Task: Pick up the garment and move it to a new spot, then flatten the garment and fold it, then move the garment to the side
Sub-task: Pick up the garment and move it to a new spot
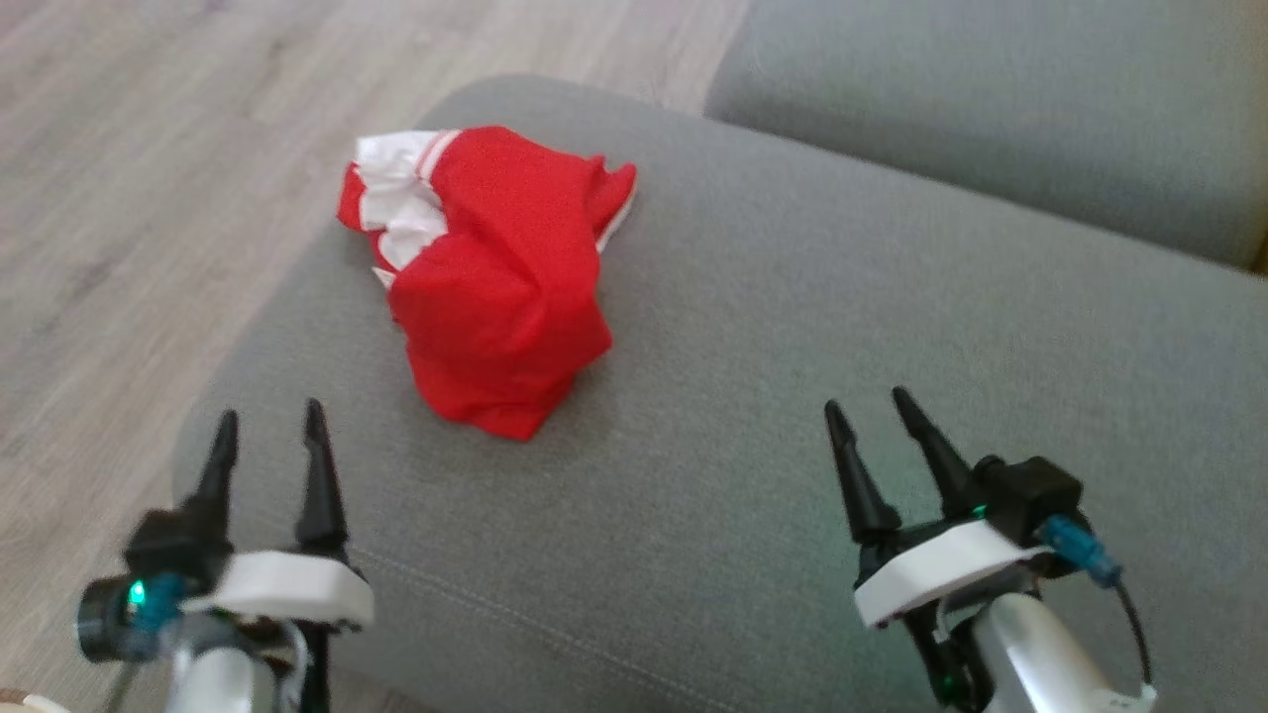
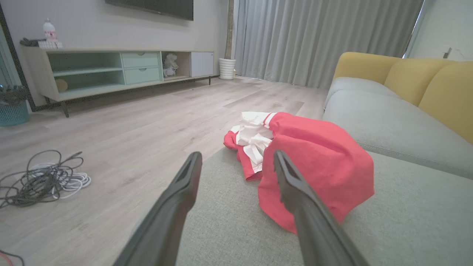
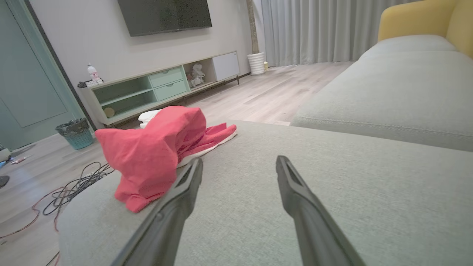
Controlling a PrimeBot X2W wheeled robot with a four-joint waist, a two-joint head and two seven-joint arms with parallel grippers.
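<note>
Step in hand: first one, judged not yet begun; garment [image 1: 490, 272] untouched, lying crumpled in a heap.
Garment place: on grey sofa cushion [image 1: 792, 396], toward its far left corner, close to the edge over the wooden floor [image 1: 129, 178].
Left pincer [image 1: 269, 428]: fingers spread, holding nothing, near the heap's lower left, apart from it.
Right pincer [image 1: 874, 408]: fingers spread, holding nothing, well apart from the heap.
Next move calls for: reaching forward, closing on a raised fold, lifting clear toward open cushion.
Writing: none readable; red cloth with white trim, no visible logo.
</note>
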